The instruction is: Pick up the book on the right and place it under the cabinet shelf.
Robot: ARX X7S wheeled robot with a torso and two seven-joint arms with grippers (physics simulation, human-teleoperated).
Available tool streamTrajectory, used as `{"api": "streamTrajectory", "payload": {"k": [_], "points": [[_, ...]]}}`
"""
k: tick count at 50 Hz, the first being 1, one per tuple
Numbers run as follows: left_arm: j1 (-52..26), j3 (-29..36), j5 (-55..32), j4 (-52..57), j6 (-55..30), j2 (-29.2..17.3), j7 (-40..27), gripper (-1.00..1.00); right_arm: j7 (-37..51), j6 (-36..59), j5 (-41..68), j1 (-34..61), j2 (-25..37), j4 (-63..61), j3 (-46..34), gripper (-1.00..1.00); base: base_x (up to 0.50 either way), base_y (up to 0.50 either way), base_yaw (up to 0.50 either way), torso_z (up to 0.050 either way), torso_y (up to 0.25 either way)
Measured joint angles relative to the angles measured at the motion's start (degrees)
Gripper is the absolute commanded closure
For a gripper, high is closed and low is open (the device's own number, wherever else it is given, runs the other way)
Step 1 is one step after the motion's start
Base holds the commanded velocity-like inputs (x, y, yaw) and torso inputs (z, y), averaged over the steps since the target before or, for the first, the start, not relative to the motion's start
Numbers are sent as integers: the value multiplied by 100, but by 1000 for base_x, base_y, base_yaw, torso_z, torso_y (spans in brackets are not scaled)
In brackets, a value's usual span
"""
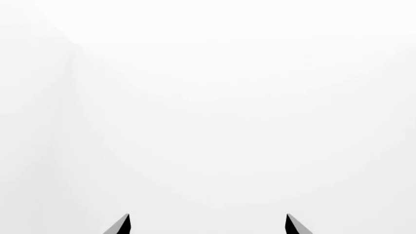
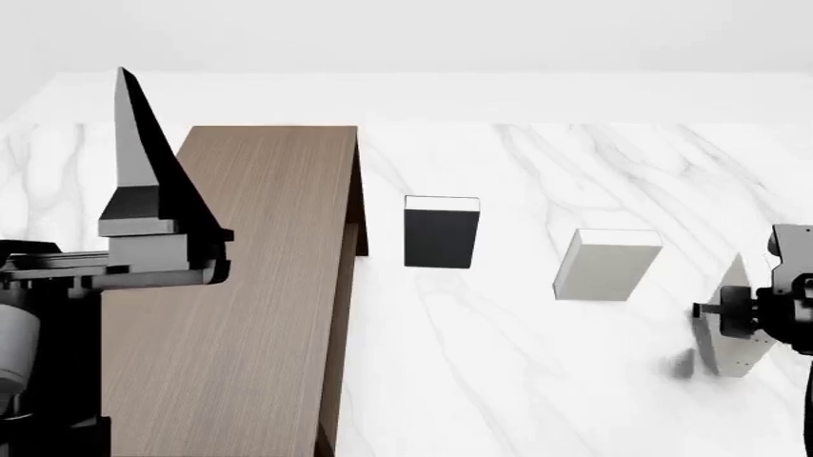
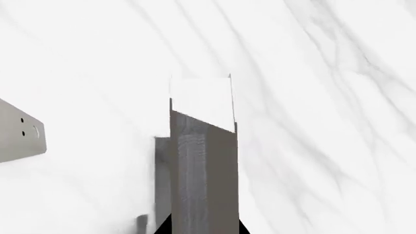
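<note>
The book (image 2: 736,274), thin and pale grey-white, stands on edge at the far right of the head view. My right gripper (image 2: 734,319) is shut on it from the right, and a small shadow lies on the table beside it. The right wrist view shows the book (image 3: 202,146) as a grey slab running out from between the black jaws of the right gripper (image 3: 202,227). At the left stands the cabinet shelf (image 2: 254,286), tall and dark brown. Beside the cabinet's left side my left gripper (image 2: 133,143) is raised; in its own wrist view the left gripper (image 1: 208,225) is open and holds nothing.
A black book with a white top (image 2: 441,233) stands just right of the cabinet. A thicker pale grey book (image 2: 607,265) stands between it and the held book. A pale grey piece with small dark dots (image 3: 19,134) shows at one edge of the right wrist view. The white marble table (image 2: 508,381) carries everything.
</note>
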Motion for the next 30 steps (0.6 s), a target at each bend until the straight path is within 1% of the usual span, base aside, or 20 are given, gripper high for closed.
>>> {"api": "streamTrajectory", "payload": {"k": [15,30], "points": [[0,-18,-27,65,-71,-24,-56,-100,181,-236,60,54,-2,6,-100,100,0,0,0,0,0],[161,4,56,319,-25,-224,-238,-100,-60,-960,165,451,54,6,4,100,0,0,0,0,0]]}}
